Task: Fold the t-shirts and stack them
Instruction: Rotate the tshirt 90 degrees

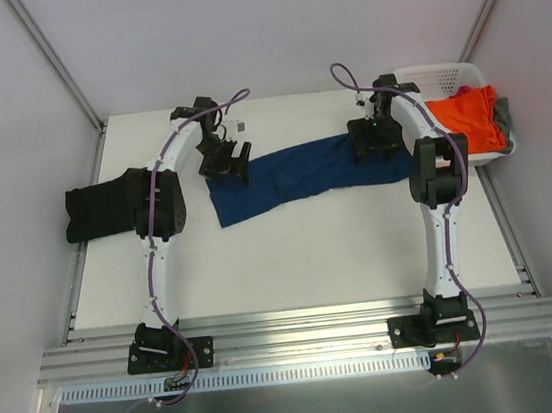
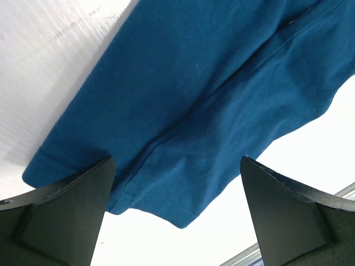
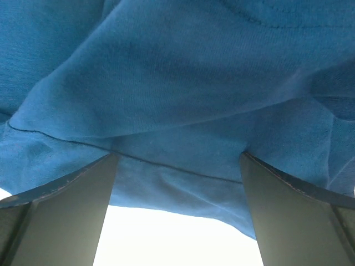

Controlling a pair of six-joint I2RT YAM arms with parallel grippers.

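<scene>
A white basket (image 1: 441,75) at the far right corner holds an orange shirt (image 1: 467,118). A black shirt (image 1: 100,210) lies at the left edge of the worktop (image 1: 303,264), partly behind the left arm. The blue shirt (image 1: 302,175) lies mid-worktop with its long axis left to right and its left end nearer. Above its 2 ends, the left fingers (image 2: 61,216) and right fingers (image 3: 288,221) are spread wide, grasping nothing.

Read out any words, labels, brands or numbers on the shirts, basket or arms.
No text can be read.
Blue t-shirt: plain cloth in every view, no print showing.
Black t-shirt, orange t-shirt, white basket: no lettering visible.
White patch near the left arm's wrist: too small to tell.
</scene>
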